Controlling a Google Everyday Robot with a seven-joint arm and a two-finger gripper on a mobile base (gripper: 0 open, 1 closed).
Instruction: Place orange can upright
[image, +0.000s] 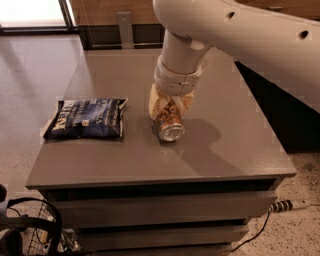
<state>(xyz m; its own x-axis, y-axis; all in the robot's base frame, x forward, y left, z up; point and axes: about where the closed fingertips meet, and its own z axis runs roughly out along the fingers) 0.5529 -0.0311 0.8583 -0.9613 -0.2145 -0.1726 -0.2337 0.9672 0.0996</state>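
The orange can lies tilted at the middle of the grey table, its silver end facing the front edge. My gripper comes down from above on the white arm, and its pale fingers sit on either side of the can's body, shut on it. The can's far end is hidden under the gripper.
A dark blue snack bag lies flat on the table's left side, a short way from the can. The white arm spans the upper right. Drawers sit under the tabletop; a wire basket stands on the floor at lower left.
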